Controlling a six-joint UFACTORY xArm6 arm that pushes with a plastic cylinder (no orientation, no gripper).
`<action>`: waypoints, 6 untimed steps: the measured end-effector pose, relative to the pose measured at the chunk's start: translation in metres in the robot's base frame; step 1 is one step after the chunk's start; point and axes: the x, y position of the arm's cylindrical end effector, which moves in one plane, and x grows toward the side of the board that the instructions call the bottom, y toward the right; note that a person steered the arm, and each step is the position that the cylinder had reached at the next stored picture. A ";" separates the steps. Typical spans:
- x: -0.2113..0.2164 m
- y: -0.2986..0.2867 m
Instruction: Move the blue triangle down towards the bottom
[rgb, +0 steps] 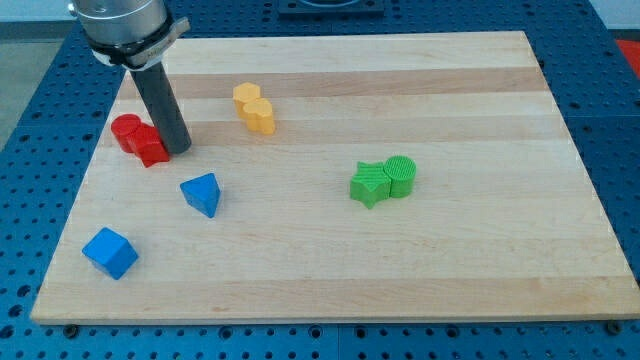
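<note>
Key relation: the tip stood above and slightly to the view's left of the blue triangle, near it but apart, so the triangle lay between the tip and the table's bottom edge; a downward push looked feasible from there.
Fingers: the arm carried none, only a straight dark rod, so there was nothing to spread or pinch.
Blue cube: one, at the view's lower left, well apart from the triangle.
Red blocks: two, touching each other, just beside the tip on its left.
Blue triangle: one, left of centre, below the red pair.
Yellow blocks: two, touching, toward the view's top.
Green blocks: two, touching, right of centre.
Table: one light wooden board carrying all eight blocks.
</note>
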 end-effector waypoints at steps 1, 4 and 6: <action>0.000 0.010; 0.046 0.044; 0.083 0.057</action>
